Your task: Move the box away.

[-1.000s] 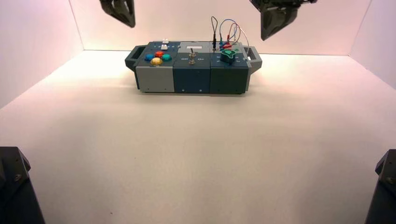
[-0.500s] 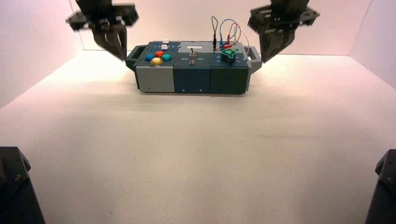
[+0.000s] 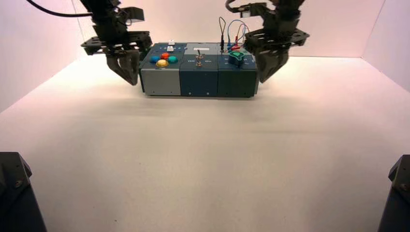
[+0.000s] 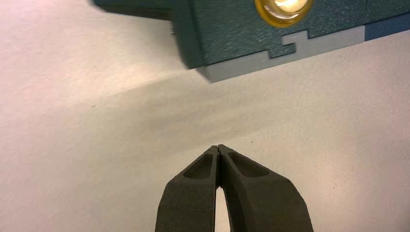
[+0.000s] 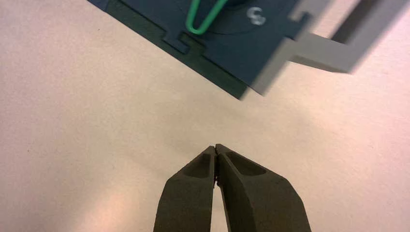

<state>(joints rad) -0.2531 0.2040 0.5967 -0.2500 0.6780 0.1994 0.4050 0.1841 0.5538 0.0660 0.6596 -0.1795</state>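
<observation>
Matte white tabletop (image 3: 203, 159), boxy teal box (image 3: 198, 70).

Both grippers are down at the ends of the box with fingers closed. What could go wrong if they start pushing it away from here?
1. The left gripper and right gripper sit near the front corners of the box, both shut and apparently not yet touching; uneven contact could twist it rather than slide it straight.
2. A narrow shut tip could slip off a corner.
3. The looped wires stand close to the right arm and might snag.
</observation>
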